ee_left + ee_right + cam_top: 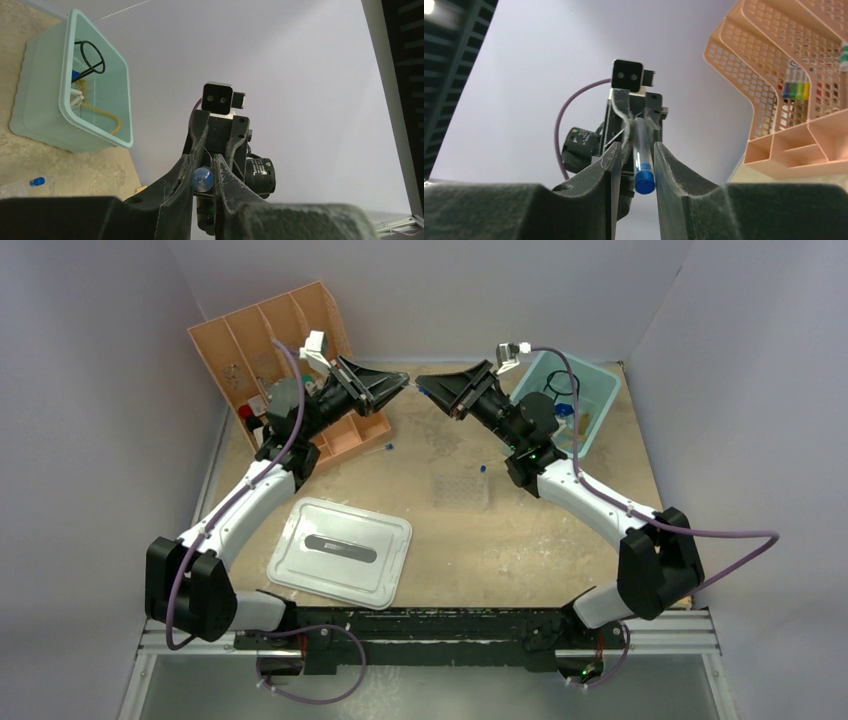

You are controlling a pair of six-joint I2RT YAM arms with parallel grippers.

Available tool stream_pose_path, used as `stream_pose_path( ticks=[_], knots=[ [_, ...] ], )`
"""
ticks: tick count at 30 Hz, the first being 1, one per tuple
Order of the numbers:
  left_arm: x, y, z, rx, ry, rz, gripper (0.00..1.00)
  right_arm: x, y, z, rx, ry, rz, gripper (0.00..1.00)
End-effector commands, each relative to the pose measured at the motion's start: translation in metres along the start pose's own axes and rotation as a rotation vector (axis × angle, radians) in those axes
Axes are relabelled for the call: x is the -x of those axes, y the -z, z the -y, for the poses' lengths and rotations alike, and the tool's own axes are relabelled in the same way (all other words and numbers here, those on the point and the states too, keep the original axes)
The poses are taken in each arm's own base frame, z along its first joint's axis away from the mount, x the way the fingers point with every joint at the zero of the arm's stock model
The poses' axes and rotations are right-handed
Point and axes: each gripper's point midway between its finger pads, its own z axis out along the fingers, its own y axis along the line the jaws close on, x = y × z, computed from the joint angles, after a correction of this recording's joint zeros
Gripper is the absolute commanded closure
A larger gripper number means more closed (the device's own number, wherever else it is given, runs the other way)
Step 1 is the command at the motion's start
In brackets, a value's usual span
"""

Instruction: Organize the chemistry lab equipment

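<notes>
A thin clear tube with a blue cap [644, 181] hangs in the air between my two grippers, which face tip to tip above the back of the table. My left gripper [403, 382] is shut on its round clear end [203, 179]. My right gripper [421, 383] stands around the capped end; its fingers [610, 165] are a little wider than the cap, with a gap on one side. A clear tube rack [461, 490] lies mid-table with a blue-capped tube [482, 469] by it. Another tube [385, 448] lies near the organizer.
A teal bin [603, 390] at the back right holds a black wire ring [92, 55], an amber hose [105, 112] and blue tools. The peach slotted organizer [255, 335] stands at the back left. The pale lid [340, 550] lies front left.
</notes>
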Motion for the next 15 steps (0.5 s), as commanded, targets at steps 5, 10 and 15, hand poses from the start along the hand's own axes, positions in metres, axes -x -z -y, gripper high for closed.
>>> stream_pose_path(
  ticks=[5,10,15],
  knots=[
    [0.003,0.003,0.02,-0.052,-0.045,0.019,1.0,-0.005,0.006,-0.047,0.187,-0.023,-0.053,0.63],
    [0.004,0.001,0.018,-0.048,-0.045,0.02,1.0,-0.011,0.007,-0.038,0.162,-0.031,-0.081,0.62],
    [0.004,0.0,0.013,-0.036,-0.047,0.017,1.0,-0.015,0.006,-0.029,0.116,-0.035,-0.108,0.68]
  ],
)
